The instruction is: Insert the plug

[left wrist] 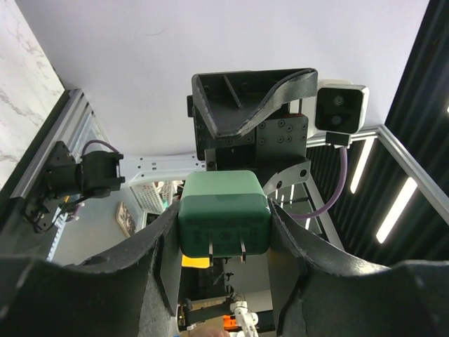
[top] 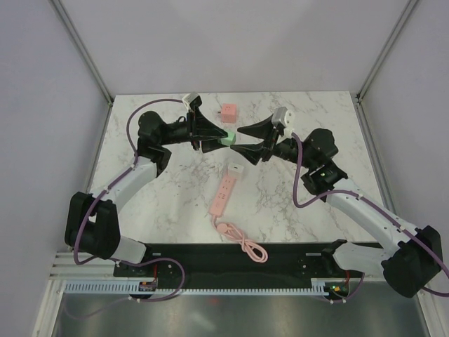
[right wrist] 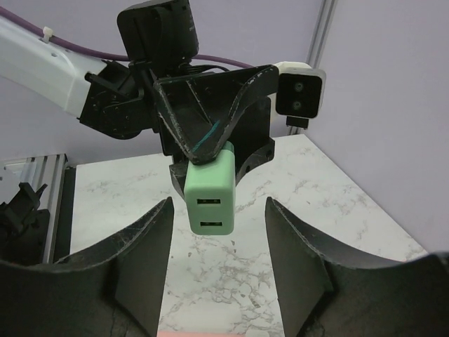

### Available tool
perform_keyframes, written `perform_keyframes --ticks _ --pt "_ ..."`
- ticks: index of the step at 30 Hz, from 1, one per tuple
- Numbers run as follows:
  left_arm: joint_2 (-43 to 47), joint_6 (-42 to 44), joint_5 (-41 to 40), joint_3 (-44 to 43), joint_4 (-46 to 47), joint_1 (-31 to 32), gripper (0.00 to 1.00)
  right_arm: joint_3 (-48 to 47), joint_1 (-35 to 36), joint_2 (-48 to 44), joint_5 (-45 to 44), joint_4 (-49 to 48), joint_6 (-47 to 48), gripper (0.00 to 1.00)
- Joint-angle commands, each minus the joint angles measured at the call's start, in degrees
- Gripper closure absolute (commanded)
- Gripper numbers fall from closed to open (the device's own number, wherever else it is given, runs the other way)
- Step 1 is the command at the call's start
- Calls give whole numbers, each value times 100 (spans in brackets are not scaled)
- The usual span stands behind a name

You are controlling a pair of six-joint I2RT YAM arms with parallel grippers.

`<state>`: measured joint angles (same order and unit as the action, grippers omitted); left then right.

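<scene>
Mid-air: green plug (right wrist: 210,186) in my left gripper (left wrist: 223,232).
Clamped by its sides above the counter (top: 295,203), prongs (left wrist: 210,249) bare; my right gripper (right wrist: 219,217) stands open just beside it, untouching. Light, rigid, smooth-shelled (slippery, I judge): take the flat faces, never the prongs.

No legible text or markings

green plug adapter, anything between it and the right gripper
Nothing visible does. The green box-shaped plastic plug adapter, clamped in the left gripper, hangs in open air directly facing the right gripper's spread fingers.
</scene>
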<state>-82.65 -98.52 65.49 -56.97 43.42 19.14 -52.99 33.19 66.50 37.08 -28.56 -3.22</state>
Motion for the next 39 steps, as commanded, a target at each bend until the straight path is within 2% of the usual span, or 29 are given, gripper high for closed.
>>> perform_keyframes --ticks 1,9,12,13,15,16,18,19,21,26,27,29,30,31,32,33,34,36,37,39 --pt "118 -466 -186 -16 553 72 98 -88 82 21 81 -308 6 39" --pt "197 -598 -467 46 615 257 98 -88 311 56 -263 -467 85 52" --pt "223 -695 -529 107 711 301 98 -115 372 74 -420 -458 173 85" --pt "232 -704 -538 107 729 301 96 -80 381 56 -491 -467 199 100" --pt "258 -695 -581 160 738 293 78 -62 381 -14 -702 -388 234 100" --pt "284 -486 -573 151 573 284 53 -97 381 -32 -763 -170 278 100" --pt "320 -82 -538 55 47 249 30 -289 381 -32 -956 164 426 100" --pt "355 355 -538 37 -217 222 26 -386 381 -6 -1035 401 541 100" --pt "381 701 -547 54 -886 74 20 -597 381 56 -1193 1227 734 100" --pt "600 2080 -730 212 -2423 -497 16 -1344 285 425 -1388 3175 1218 100" --pt "636 2648 -801 213 -3174 -768 16 -1632 241 512 -1362 3503 1297 100" --pt "706 3362 -1064 29 -4099 -1190 16 -2064 241 907 -1379 4723 1586 100" --pt "715 4105 -1196 -59 -4966 -1315 16 -2492 241 1074 -1414 5110 1640 100" --pt "724 4496 -1554 -156 -5444 -1429 16 -2688 241 1389 -1545 5784 1684 100" --pt "733 4900 -1818 -383 -5867 -1613 16 -2864 241 1531 -1616 6052 1702 100" --pt "768 5643 -2143 -498 -6680 -1658 15 -3118 249 1672 -1703 6290 1711 100" --pt "803 5990 -2860 -604 -7002 -1685 15 -3216 249 1891 -1869 6640 1711 100" --pt "995 6640 -3566 -754 -7469 -1685 13 -3375 276 2068 -2002 6862 1746 100" --pt "1092 6740 -4127 -728 -7671 -1685 12 -3402 302 2217 -2046 7029 1781 100" --pt "1408 6732 -4447 -465 -7664 -1676 8 -3515 398 2358 -2213 7135 1843 100"
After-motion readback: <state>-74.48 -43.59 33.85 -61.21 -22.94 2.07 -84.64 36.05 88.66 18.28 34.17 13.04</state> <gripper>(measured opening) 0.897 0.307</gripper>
